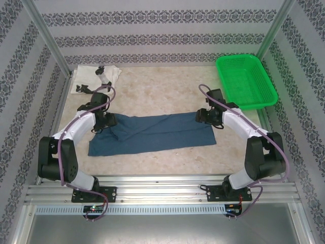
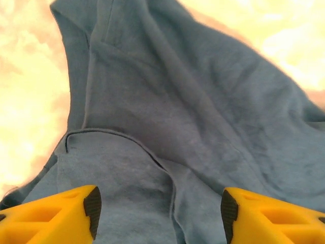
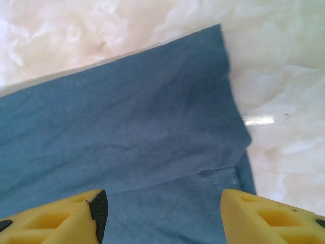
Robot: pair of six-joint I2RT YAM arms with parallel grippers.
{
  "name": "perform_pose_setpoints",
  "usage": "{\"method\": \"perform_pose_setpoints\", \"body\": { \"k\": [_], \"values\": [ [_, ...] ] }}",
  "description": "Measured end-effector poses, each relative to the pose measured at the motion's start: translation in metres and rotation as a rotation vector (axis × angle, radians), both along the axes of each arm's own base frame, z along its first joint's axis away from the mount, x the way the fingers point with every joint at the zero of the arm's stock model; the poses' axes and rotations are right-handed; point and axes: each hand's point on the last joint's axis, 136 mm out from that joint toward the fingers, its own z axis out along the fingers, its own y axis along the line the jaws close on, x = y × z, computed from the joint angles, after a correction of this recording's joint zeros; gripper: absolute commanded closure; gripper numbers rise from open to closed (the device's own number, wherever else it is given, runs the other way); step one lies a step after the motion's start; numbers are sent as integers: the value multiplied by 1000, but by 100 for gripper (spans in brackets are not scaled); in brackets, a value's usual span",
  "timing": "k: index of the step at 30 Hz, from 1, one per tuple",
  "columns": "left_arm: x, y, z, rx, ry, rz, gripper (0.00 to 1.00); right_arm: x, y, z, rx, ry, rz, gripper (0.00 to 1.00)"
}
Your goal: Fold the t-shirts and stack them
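The dark blue-teal t-shirt (image 1: 157,133) lies folded into a long band across the middle of the table. My left gripper (image 1: 107,122) hovers over its rumpled left end, and my right gripper (image 1: 204,116) over its right end. In the left wrist view the yellow fingers (image 2: 61,218) stand apart above creased blue cloth (image 2: 177,101), with nothing between them. The right wrist view has the fingers (image 3: 264,213) spread above the folded edge of the shirt (image 3: 127,117), also with nothing held. A folded white t-shirt with black marks (image 1: 96,76) rests at the back left corner.
A bright green mesh basket (image 1: 246,79) sits at the back right corner. Patterned walls enclose the table (image 1: 162,91) on three sides. Bare marbled tabletop runs behind the blue shirt and in front of it.
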Motion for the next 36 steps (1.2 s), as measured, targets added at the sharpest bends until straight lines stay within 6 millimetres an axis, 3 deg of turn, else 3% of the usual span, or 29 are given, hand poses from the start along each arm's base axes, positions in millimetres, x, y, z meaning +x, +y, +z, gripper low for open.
{"method": "perform_pose_setpoints", "body": {
  "k": [8, 11, 15, 19, 25, 29, 32, 36],
  "values": [
    [-11, 17, -22, -8, 26, 53, 41, -3, 7, -13, 4, 39, 26, 41],
    [-13, 18, -28, -2, 21, 62, 31, -3, 8, -13, 5, 40, 30, 42],
    [-15, 26, -35, 9, 4, 105, 30, -5, 15, -13, 5, 39, 49, 42],
    [-16, 32, -31, -13, -61, 176, 27, -6, 24, -11, 4, 34, 77, 42],
    [-2, 43, -12, -98, -189, 304, 27, -4, 29, -9, 4, 26, 92, 42],
    [4, 40, -14, -156, -193, 340, 31, -5, 29, -10, 4, 29, 93, 42],
    [6, 37, -27, -180, -154, 354, 37, -4, 29, -11, 3, 31, 93, 42],
    [4, 35, -43, -191, -101, 367, 57, -4, 29, -12, 3, 30, 95, 42]
  ]
}}
